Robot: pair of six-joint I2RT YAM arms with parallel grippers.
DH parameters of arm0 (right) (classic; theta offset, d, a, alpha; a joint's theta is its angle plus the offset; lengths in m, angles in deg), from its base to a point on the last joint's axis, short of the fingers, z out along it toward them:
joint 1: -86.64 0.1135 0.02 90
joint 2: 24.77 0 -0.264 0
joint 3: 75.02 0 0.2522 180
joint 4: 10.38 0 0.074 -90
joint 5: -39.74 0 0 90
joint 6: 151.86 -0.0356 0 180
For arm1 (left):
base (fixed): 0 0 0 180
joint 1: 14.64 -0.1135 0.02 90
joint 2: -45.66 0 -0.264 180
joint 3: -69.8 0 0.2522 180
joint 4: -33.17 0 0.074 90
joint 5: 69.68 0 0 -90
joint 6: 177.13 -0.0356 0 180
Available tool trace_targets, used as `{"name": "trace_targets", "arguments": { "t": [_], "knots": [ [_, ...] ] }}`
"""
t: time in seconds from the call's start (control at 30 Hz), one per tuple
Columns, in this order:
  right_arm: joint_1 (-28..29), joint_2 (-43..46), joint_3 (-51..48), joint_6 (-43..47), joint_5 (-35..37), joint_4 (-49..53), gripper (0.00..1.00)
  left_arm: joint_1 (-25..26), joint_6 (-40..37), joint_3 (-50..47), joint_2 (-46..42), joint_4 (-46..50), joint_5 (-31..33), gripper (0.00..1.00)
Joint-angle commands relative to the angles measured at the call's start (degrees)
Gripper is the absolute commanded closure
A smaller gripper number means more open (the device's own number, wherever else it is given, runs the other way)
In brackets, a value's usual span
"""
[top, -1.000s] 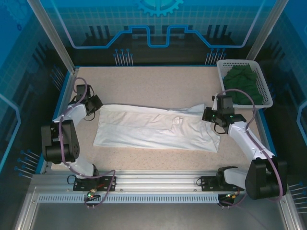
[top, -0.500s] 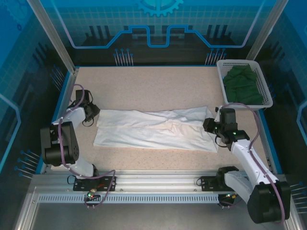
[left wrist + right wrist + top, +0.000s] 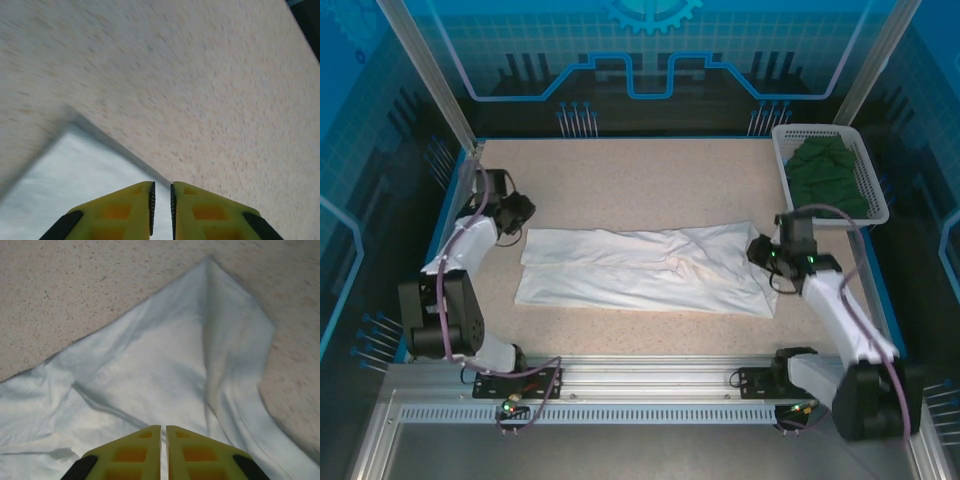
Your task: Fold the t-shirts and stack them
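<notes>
1. The white tee [image 3: 645,270] lies flat on the counter [image 3: 640,180] as a long band, folded lengthwise, between the two arms. Its right end is rumpled and comes to a point.
2. The green tee [image 3: 830,175] sits bunched in the basket [image 3: 815,128] at the far right corner, well apart from the white one.
3. Left jaws: almost together with only a thin slit between them, and nothing in it. They hang over bare counter just beside the band's far left corner [image 3: 75,170].
4. Right jaws: together, clamped on nothing, poised over the band's right end [image 3: 165,370].
5. Handling, as I judge it: the cloth is thin, light and limp. It will sag from any pinch, drag on the speckled counter and wrinkle easily, but it cannot break.
6. Where to hold: pinch at the end corners or the edge hem, catching every layer so the fold does not peel open. One grip at each end of the same edge should keep the band taut.
7. The risk is taking only the top layer, or bunching the loose right end.
</notes>
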Motion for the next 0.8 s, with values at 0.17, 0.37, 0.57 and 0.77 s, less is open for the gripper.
{"name": "trace_targets", "arguments": {
  "t": [0.17,0.37,0.57,0.77],
  "knots": [
    [3.4,-23.6,20.6,6.2,3.2,8.6,0.86,2.7,-1.6,8.0,15.6,7.7,-3.5,0.82],
    [2.5,-35.2,29.8,7.3,4.6,12.4,0.83,2.5,-0.5,9.2,18.4,10.1,3.3,0.79],
    [-0.2,-41.4,32.7,5.9,6.1,13.6,0.79,-0.9,3.0,6.5,17.6,9.0,6.4,0.78],
    [-2.1,-42.8,35.1,5.3,7.1,13.6,0.68,-3.8,4.0,6.1,17.9,9.2,7.1,0.78]
  ]
}}
